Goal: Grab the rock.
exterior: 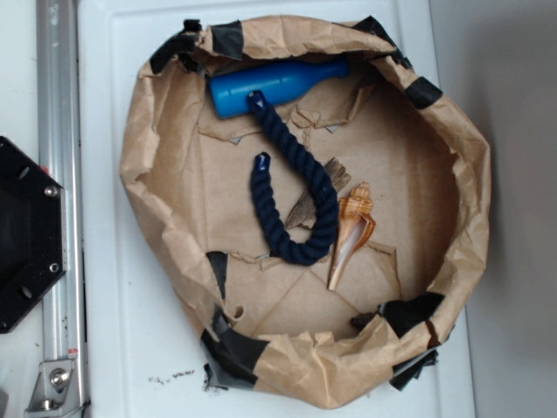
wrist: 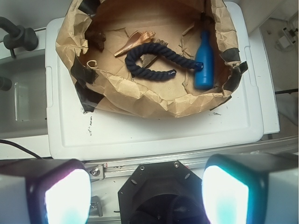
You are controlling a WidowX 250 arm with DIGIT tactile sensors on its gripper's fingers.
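Paper, rope, plastic and shell

Crumpled matt brown paper basin [exterior: 152, 139]; twisted navy rope [exterior: 300, 192]; smooth blue plastic bottle [exterior: 270, 85]; glossy shell [exterior: 352, 231].

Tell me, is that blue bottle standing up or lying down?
Lying down. The blue bottle rests on its side inside the paper basin, neck toward the wall, one rope end against it.

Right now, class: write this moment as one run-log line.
phase: pre-approach | gripper: open, empty, outside paper bag | rock: probably dark lump by bag wall, untouched | rope, bottle, shell: inside bag
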